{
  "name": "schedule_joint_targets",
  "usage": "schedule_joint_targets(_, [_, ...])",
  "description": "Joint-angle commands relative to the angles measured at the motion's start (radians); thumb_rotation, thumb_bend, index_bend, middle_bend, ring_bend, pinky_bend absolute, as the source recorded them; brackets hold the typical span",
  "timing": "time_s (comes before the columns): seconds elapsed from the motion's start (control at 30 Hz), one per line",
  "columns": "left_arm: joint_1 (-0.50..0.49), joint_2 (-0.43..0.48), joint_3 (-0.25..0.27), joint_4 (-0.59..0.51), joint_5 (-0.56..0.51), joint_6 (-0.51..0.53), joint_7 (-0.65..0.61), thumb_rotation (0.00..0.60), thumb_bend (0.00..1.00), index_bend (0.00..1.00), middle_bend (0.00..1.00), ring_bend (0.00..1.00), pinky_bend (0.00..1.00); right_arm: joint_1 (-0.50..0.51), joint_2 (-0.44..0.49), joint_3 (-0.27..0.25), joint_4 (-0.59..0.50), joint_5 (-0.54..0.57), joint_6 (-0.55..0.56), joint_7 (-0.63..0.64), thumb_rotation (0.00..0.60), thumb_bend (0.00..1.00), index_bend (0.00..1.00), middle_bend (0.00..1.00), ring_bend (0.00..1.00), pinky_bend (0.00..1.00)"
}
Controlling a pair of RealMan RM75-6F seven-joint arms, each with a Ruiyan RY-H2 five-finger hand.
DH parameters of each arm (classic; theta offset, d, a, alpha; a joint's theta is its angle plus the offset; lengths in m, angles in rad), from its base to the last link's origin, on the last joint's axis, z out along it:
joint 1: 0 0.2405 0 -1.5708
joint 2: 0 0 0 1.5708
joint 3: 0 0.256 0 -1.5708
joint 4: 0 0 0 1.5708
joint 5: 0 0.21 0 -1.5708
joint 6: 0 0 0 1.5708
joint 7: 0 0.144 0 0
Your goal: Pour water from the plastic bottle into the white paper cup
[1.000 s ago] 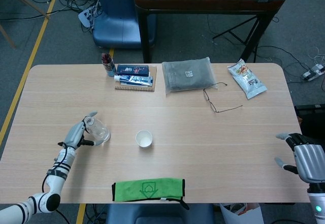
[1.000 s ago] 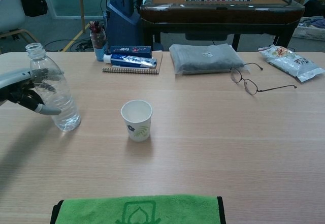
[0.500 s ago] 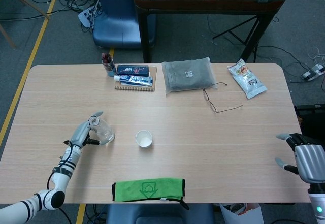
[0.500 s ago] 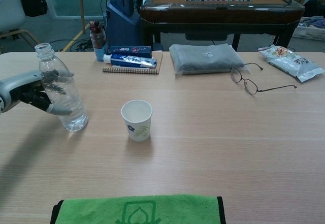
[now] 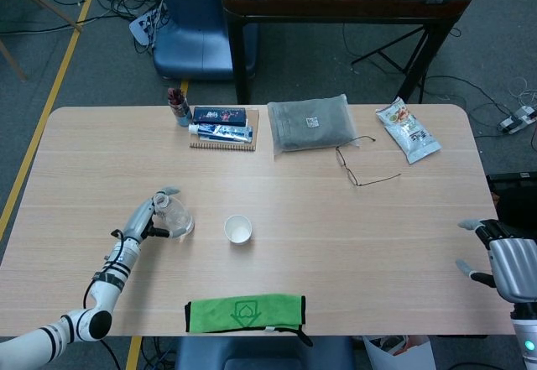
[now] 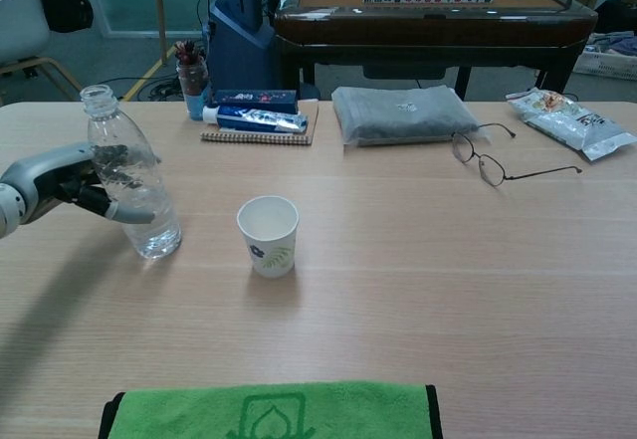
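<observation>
Clearly the left hand [image 6: 62, 182] was closing around the uncapped plastic bottle [image 6: 131, 187], upright on the table [image 6: 448, 290] left of the white paper cup [image 6: 268, 236]. The step was grasping; next came lifting and tipping the mouth over the rim. The right hand [image 5: 506, 263] hung empty, fingers apart.

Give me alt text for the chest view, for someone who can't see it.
The robot's left hand is closing around an uncapped, upright plastic bottle on a wooden table, left of a white paper cup. A green cloth lies nearest the camera; glasses lie farther back.
</observation>
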Motion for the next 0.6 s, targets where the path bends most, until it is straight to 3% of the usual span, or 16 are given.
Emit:
schedule_joint_targets(0.03, [-0.001, -0.005, -0.003, 0.007, -0.001, -0.001, -0.01, 0.6, 0.08, 0.24, 0.16, 0.2, 0.39, 0.0, 0.001, 0.0, 0.0, -0.001, 0.001, 0.001, 0.6, 0.07, 0.35, 0.38, 0.32, 0.52])
schedule_joint_targets(0.27, [-0.004, -0.015, -0.003, 0.017, 0.004, 0.004, -0.016, 0.6, 0.08, 0.32, 0.24, 0.25, 0.4, -0.001, 0.002, 0.001, -0.001, -0.002, 0.002, 0.002, 0.6, 0.08, 0.35, 0.38, 0.32, 0.52])
schedule_joint_targets(0.6, [0.001, -0.016, -0.001, 0.011, 0.02, 0.026, -0.023, 0.6, 0.08, 0.45, 0.39, 0.38, 0.52, -0.001, 0.003, 0.0, -0.003, -0.002, 0.002, 0.003, 0.6, 0.08, 0.35, 0.38, 0.32, 0.52])
